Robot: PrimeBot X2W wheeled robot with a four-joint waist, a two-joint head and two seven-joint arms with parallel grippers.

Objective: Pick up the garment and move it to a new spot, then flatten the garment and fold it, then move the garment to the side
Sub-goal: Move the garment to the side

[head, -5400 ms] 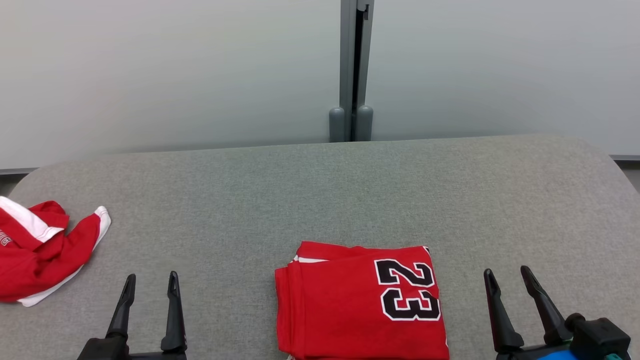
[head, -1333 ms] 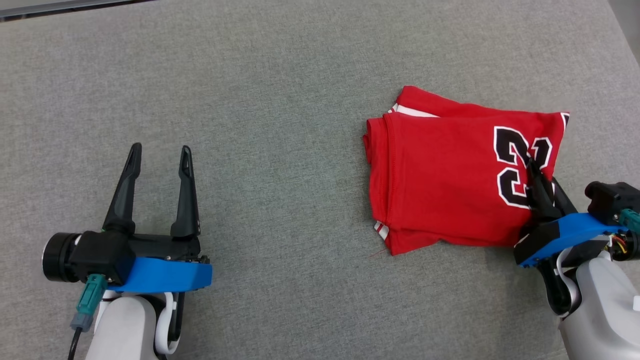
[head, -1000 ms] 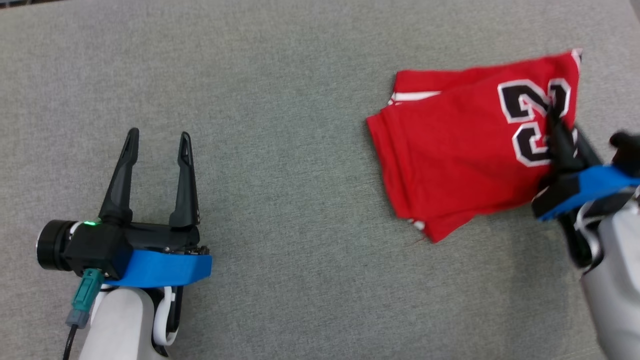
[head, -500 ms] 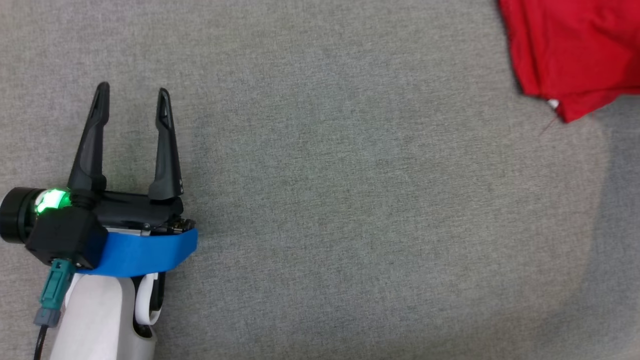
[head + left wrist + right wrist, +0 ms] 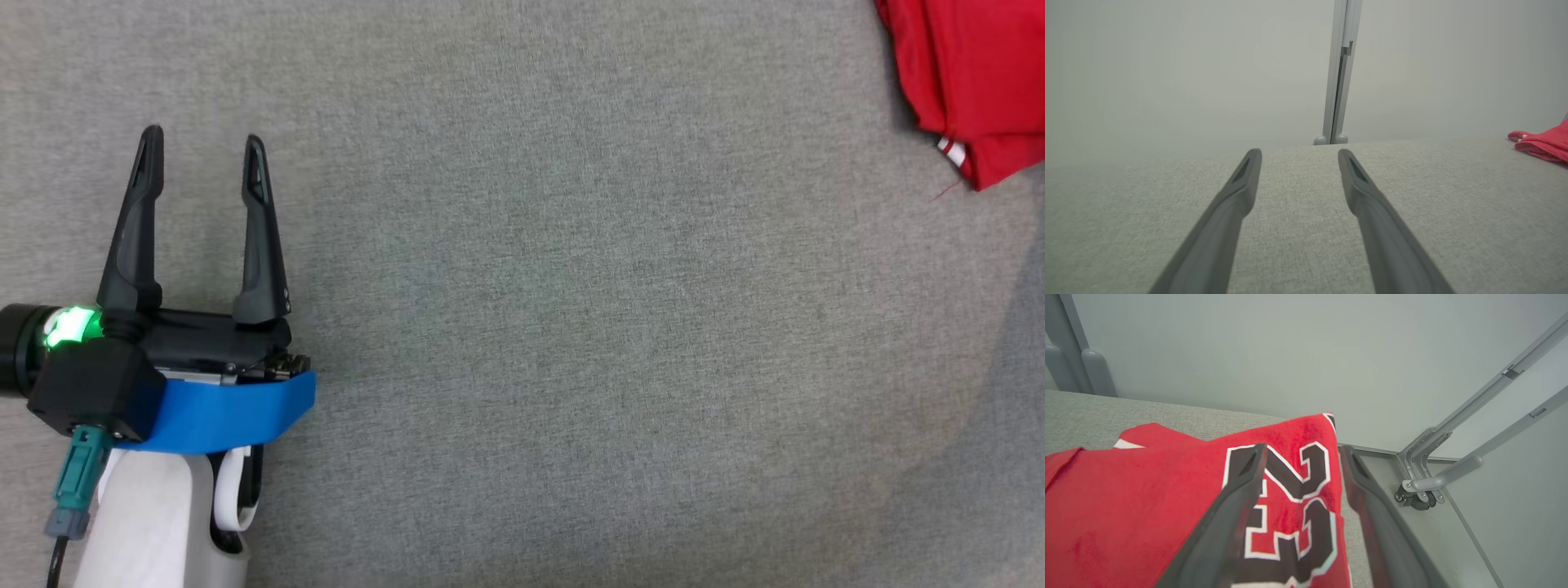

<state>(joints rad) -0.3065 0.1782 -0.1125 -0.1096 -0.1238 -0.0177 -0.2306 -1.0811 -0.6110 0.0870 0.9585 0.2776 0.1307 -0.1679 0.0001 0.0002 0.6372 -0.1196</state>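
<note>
Straight ahead points the left gripper [image 5: 202, 139], spread; right gripper [image 5: 1303, 448] spread over garment [image 5: 1147, 490].

The folded red jersey garment with a black number [image 5: 971, 82] is lying on the grey fabric-covered worktop [image 5: 571, 286], at two o'clock in the head view, near the worktop's right edge. The black two-fingered left hand [image 5: 202, 139] is sitting over the worktop at nine o'clock, well apart from the garment, its fingers pointing toward twelve. The black two-fingered right hand [image 5: 1303, 448] is straddling the garment's right edge, one finger standing over the number and the other just beyond the cloth. Behind the worktop, at twelve o'clock from the left hand, the upright grey metal post [image 5: 1340, 81] is standing against the pale wall panel [image 5: 1167, 73].
</note>
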